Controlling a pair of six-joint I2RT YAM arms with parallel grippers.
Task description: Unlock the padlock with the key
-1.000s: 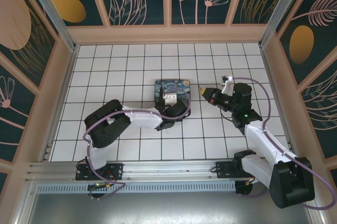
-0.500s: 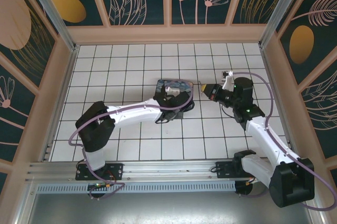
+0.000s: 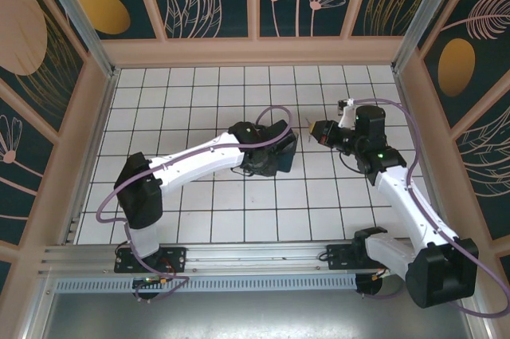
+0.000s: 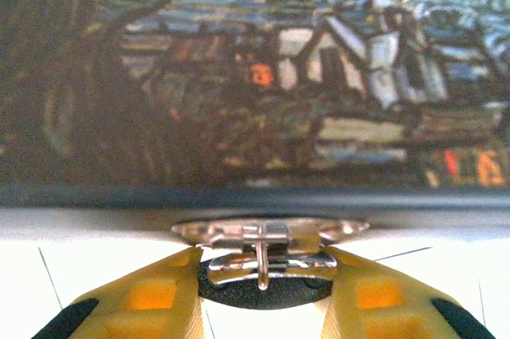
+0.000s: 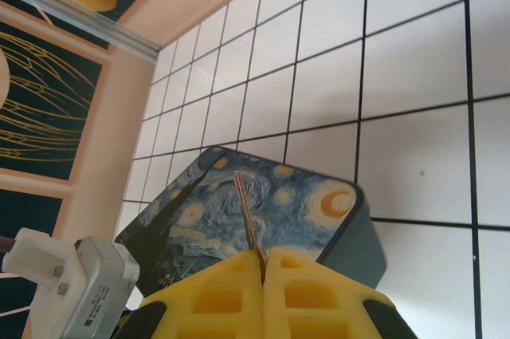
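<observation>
The black padlock (image 4: 263, 294) hangs from a metal hasp (image 4: 267, 231) on the front edge of the blue painted tin (image 4: 279, 76). My left gripper (image 4: 263, 275) is shut on the padlock, one yellow finger (image 4: 151, 295) against each side of its body. The thin shackle shows between the fingertips. In the top view this gripper (image 3: 269, 154) lies over the tin near the middle of the floor. My right gripper (image 5: 263, 263) is shut on the key (image 5: 248, 213). Its blade sticks out ahead, pointing at the tin (image 5: 199, 211). From above, the right gripper (image 3: 315, 128) hovers just right of the tin.
White tiled floor (image 3: 199, 92) lies inside painted walls (image 3: 255, 4), with an aluminium rail (image 3: 239, 255) along the near edge. The left wrist's white housing (image 5: 72, 279) sits close on the left of my right fingers. Open tiles lie behind and to both sides of the tin.
The left arm has stretched forward and right over the tin, now covering most of it. The right gripper has moved a little farther out with the key.
</observation>
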